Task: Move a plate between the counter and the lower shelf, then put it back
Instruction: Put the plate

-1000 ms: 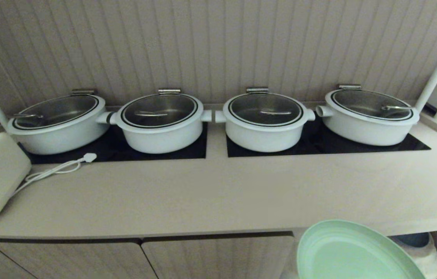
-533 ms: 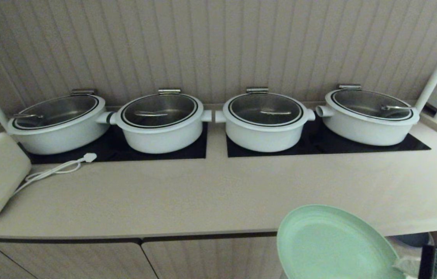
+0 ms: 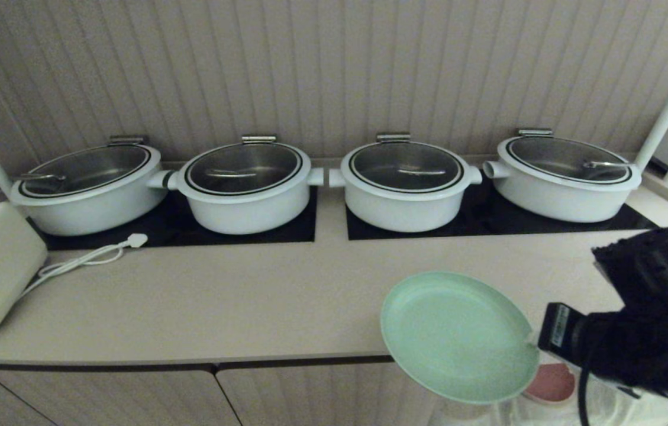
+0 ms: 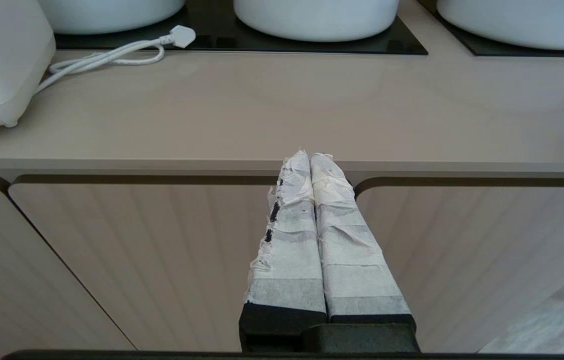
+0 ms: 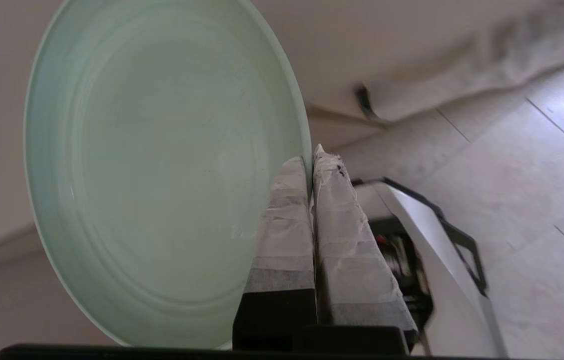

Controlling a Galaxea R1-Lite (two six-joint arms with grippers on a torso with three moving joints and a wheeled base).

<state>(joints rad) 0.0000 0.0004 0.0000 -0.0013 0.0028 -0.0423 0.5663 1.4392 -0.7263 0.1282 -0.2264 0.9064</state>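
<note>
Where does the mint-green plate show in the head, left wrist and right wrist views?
Head view: the plate is at lower right, over the counter's front edge, its rim pinched by the right gripper.
Left wrist view: not in it.
Right wrist view: the plate fills the left half, rim between the shut fingers.
Shared landmark: the counter, plain in head and left wrist views.
</note>
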